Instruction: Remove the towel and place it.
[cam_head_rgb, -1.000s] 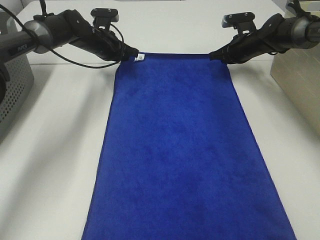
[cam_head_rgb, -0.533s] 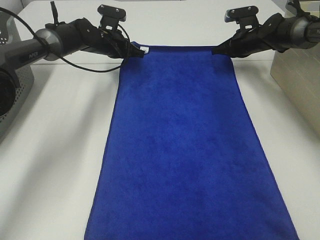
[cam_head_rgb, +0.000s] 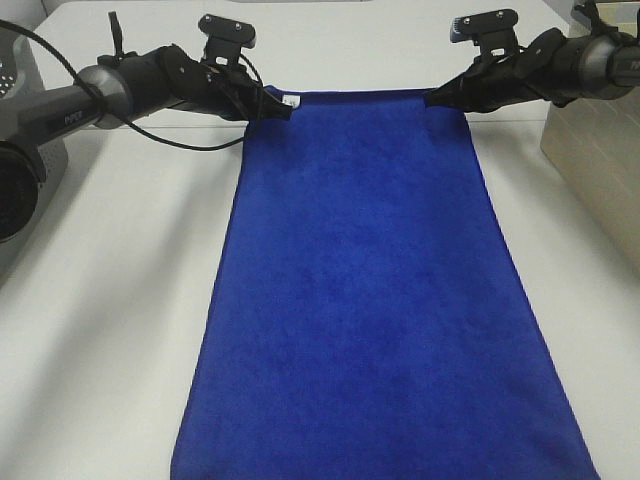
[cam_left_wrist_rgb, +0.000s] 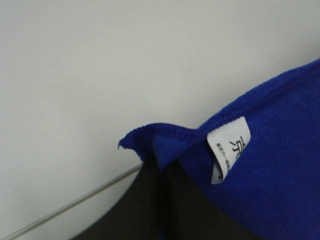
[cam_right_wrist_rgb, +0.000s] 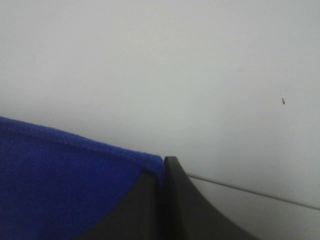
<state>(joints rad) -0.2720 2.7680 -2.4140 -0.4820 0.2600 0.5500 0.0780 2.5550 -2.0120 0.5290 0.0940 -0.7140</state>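
Observation:
The towel (cam_head_rgb: 365, 290), a long royal-blue cloth, lies stretched down the white table from far to near in the high view. My left gripper (cam_head_rgb: 282, 106) is shut on its far left corner, beside the small white tag (cam_head_rgb: 291, 100). My right gripper (cam_head_rgb: 434, 99) is shut on the far right corner. The left wrist view shows the pinched blue corner (cam_left_wrist_rgb: 155, 140) and the tag (cam_left_wrist_rgb: 227, 147) above the dark fingers (cam_left_wrist_rgb: 145, 200). Seen from the right wrist, the towel's edge (cam_right_wrist_rgb: 70, 185) ends at the closed dark fingers (cam_right_wrist_rgb: 170, 200).
A grey perforated device (cam_head_rgb: 20, 170) stands at the table's left edge. A tan box (cam_head_rgb: 600, 140) sits at the right edge. A black cable (cam_head_rgb: 160, 135) hangs from the left arm over the white table (cam_head_rgb: 100, 300).
Both grippers have carried the towel's far edge farther back across the table, and the left one has shifted slightly right. The cloth has slid along with them.

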